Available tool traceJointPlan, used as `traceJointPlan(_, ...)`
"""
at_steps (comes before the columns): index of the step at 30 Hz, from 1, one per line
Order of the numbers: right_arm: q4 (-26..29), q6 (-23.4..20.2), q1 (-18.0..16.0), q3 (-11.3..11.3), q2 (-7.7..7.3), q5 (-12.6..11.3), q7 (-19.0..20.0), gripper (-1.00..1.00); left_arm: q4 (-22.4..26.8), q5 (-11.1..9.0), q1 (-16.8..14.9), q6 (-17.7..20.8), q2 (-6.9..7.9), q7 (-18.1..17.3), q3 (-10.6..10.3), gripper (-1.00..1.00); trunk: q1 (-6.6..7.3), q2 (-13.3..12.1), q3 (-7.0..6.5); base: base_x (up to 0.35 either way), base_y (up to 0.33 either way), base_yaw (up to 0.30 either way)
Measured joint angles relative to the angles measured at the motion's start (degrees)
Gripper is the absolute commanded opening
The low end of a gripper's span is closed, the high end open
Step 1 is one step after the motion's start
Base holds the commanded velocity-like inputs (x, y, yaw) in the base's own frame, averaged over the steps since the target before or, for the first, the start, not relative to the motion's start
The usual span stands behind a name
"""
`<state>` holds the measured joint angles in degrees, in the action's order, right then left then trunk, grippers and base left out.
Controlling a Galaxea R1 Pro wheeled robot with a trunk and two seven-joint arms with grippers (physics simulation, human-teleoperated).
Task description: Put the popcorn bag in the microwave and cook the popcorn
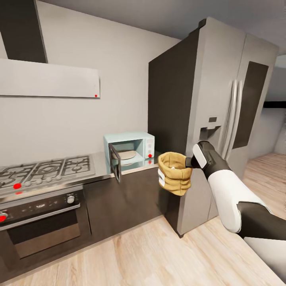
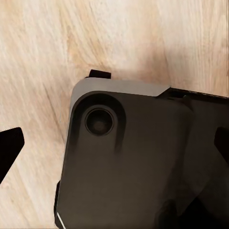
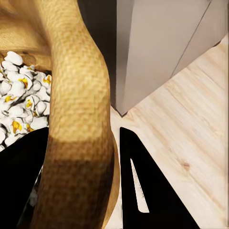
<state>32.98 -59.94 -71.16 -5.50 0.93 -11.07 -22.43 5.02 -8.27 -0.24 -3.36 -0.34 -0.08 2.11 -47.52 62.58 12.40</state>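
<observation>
— Where's the bag (image 1: 175,172)?
— In the air beside the fridge (image 1: 206,99), right gripper (image 1: 189,162) clamped on its rim, kept upright (popcorn (image 3: 16,102) inside). Microwave (image 1: 130,150) door hangs open.
— Left gripper?
— Empty.

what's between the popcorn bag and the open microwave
Nothing in the head view: the popcorn bag, held by the right pincer, is up in the air near the microwave.

The right end effector (image 1: 190,162) is mostly visible beside the popcorn bag (image 1: 174,173); the oven (image 1: 39,222) is cut off at the head view's left edge.
</observation>
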Motion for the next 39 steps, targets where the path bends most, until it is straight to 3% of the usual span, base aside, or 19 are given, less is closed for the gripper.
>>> traceJointPlan(17,-0.01,0.01,0.0,0.17,0.0,0.01,0.0,-1.0,-0.01,-0.18,0.0,0.08,0.08,0.0,-0.08,1.0,0.01,0.0,0.0,0.024,-0.283,0.011)
traceJointPlan(39,-0.01,0.02,0.0,0.04,0.01,-0.1,-0.06,-1.0,-0.01,-0.1,0.0,-0.02,0.09,0.0,0.0,1.0,0.02,0.0,0.0,0.154,-0.168,0.261)
